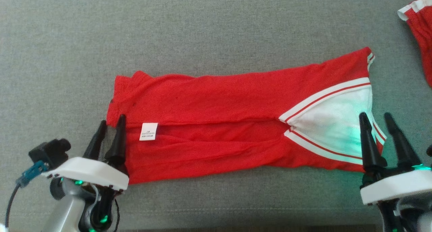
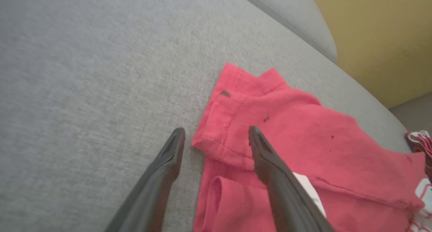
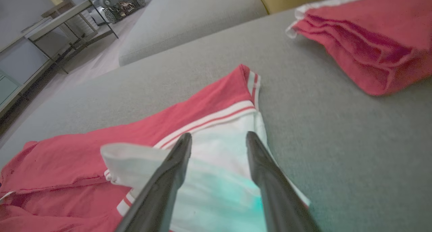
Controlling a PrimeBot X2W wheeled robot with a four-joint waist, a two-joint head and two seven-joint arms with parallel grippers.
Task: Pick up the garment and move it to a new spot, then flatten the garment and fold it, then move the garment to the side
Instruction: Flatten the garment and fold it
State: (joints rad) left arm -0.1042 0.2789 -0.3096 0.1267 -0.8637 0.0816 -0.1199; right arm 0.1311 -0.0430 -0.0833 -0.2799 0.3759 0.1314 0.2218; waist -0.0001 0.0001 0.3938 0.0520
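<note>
Head view: nearest the camera, the left gripper stands at the left end of the garment, its two dark fingers spread and pinching nothing; one tip is over the grey sofa seat just off the cloth, the other over the red hem corner beside a small white label. At the garment's right end the right gripper is likewise spread and empty. One finger is over the white panel edged with red-and-white stripes, the other at the panel's outer edge. The garment, a red top folded lengthwise into a strip, lies flat on the seat with its long axis running left to right, from one gripper to the other. Each arm is therefore at its own end, and neither is clearly the nearer. A crosswise fold, if that is the next step, would likely carry one end along that axis toward the other, and each gripper would first have to close on its end of the cloth. Beyond the garment's right end, well apart from it, a second red garment with white trim lies on the same seat.
</note>
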